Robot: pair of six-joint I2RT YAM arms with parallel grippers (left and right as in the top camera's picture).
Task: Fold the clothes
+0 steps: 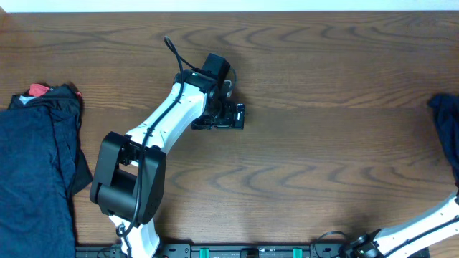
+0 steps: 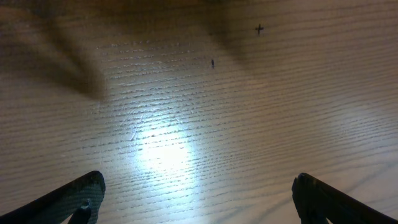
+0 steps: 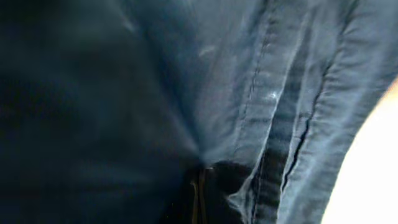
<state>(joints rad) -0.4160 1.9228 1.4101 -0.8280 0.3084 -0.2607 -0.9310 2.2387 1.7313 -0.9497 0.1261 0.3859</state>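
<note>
A pile of dark navy clothes (image 1: 36, 172) lies at the table's left edge, with a red piece (image 1: 37, 90) at its top. Another navy garment (image 1: 447, 125) shows at the right edge. In the right wrist view this navy fabric (image 3: 261, 93) fills the frame, with seams and folds. My right gripper (image 3: 199, 196) is shut, with the fabric pinched between its fingers. My left gripper (image 1: 239, 116) hovers over bare wood in the middle of the table. It is open and empty in the left wrist view (image 2: 199, 186).
The brown wooden table (image 1: 323, 165) stretches between the two heaps. My left arm (image 1: 154, 136) reaches from the front edge toward the centre. My right arm (image 1: 423, 229) comes in at the front right corner.
</note>
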